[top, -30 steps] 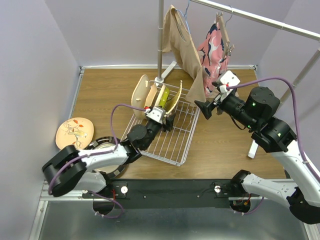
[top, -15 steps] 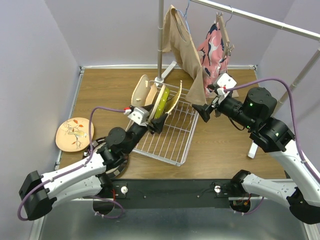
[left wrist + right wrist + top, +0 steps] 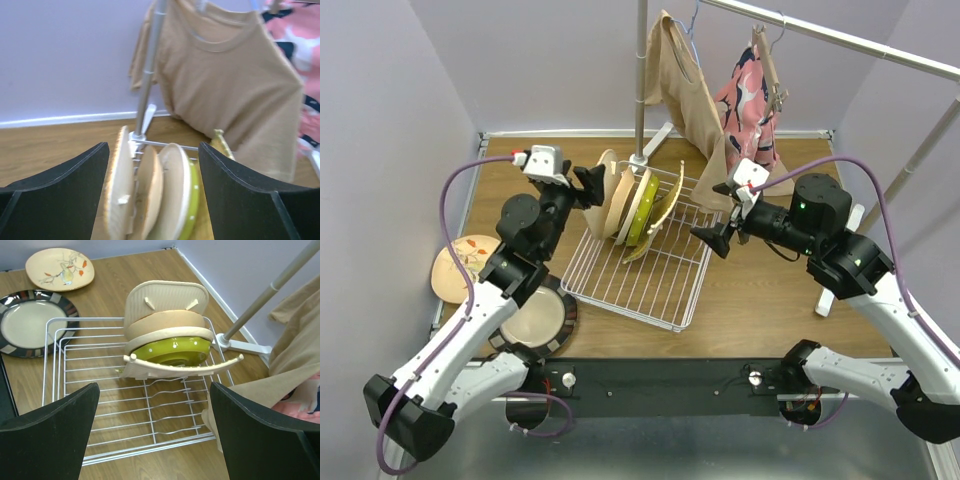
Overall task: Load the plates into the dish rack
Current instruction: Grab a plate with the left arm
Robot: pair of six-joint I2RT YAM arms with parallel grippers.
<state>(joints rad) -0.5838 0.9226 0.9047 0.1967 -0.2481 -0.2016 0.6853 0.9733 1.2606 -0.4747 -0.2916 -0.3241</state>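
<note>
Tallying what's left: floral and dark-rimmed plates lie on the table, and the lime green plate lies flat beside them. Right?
No: the lime green plate stands on edge in the dish rack, per the right wrist view. The rest is right.

Straight ahead of my left jaws a plain lilac wall (image 3: 65,55) meets the wooden tabletop (image 3: 45,145) along a white skirting strip (image 3: 60,120). A grey rail post (image 3: 150,65) rises there, with a tan T-shirt (image 3: 225,85) hanging to its right. Further right is a blurred pink garment (image 3: 302,50), perhaps a blouse. Beyond my right jaws the post's white foot (image 3: 242,346) rests on the wood. The light is soft and even.
</note>
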